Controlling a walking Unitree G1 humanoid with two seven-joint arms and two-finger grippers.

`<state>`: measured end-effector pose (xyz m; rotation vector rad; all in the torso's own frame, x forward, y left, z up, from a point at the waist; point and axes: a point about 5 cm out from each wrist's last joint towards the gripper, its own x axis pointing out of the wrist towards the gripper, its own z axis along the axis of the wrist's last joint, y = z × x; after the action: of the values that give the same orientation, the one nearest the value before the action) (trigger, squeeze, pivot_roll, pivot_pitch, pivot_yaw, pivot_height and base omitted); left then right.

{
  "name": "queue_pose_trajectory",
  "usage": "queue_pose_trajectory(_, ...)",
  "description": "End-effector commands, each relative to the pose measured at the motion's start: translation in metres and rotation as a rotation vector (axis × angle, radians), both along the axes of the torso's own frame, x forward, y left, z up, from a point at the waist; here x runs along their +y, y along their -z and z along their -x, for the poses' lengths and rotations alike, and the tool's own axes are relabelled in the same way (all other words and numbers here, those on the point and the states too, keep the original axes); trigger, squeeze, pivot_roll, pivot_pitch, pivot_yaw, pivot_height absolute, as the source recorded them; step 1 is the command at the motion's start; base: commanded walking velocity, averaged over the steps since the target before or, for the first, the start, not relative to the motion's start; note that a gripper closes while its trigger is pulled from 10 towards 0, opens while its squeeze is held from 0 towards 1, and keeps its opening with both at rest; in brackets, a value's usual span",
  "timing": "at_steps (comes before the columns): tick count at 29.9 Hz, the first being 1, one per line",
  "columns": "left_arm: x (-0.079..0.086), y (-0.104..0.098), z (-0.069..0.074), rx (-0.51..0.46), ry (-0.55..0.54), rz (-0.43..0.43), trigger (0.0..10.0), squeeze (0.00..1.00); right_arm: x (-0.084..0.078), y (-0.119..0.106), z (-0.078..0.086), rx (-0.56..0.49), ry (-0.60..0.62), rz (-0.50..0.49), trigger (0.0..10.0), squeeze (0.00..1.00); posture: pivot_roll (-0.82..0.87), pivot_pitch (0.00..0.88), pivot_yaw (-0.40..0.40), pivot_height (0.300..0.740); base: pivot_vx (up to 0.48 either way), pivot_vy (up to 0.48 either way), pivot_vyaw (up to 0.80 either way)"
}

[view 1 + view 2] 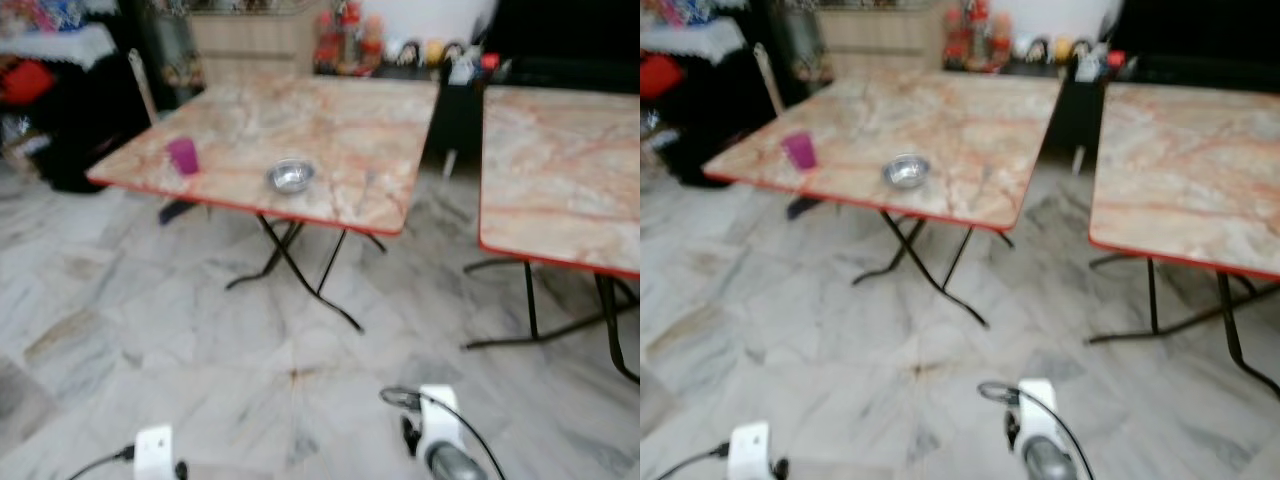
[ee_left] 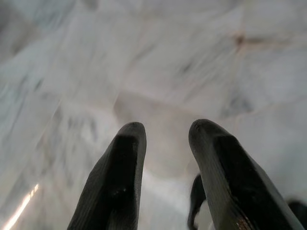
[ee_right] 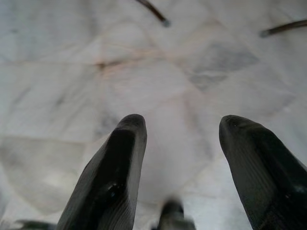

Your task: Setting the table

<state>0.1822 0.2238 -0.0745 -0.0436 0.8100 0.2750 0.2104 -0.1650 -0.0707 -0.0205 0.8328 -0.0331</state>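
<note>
Below, left hand (image 2: 165, 139) and right hand (image 3: 182, 132) hang open, empty, over marble floor (image 1: 200, 330).

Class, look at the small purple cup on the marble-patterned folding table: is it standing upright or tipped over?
Upright. The small purple plastic cup stands on its base near the marble-patterned folding table's red front edge, left of the shiny steel bowl.

Blurred clutter on back counter (image 1: 400, 45), second table (image 1: 560, 170) cut off

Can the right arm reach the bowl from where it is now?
Probably not. The bowl sits near the table's front edge, well ahead across open floor, while the right gripper hangs low, jaws open over the tiles. Nothing blocks the way, but the robot must step closer.
</note>
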Motion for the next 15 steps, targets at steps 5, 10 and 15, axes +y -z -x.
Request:
queue_pose_trajectory(5,-0.011,-0.0016,-0.0072,-0.022,0.026,0.017,10.0,0.0,-0.0118,0.002,0.0055,0.012,0.015,0.022,10.0,0.0,-0.02,0.0,0.046,0.732,0.472,0.0,0.0)
queue_pose_trajectory(10,-0.0109,-0.0008,-0.0057,-0.019,0.023,0.02,10.0,0.0,-0.0122,0.0023,0.0058,0.017,0.018,0.025,10.0,0.0,-0.01,0.0,0.042,0.732,0.477,0.0,0.0)
queue_pose_trajectory(15,-0.0116,-0.0006,-0.0055,-0.021,0.019,0.026,10.0,0.0,-0.0124,0.0032,0.0071,0.028,0.017,0.026,10.0,0.0,-0.01,0.0,0.039,0.732,0.475,0.0,-0.13)
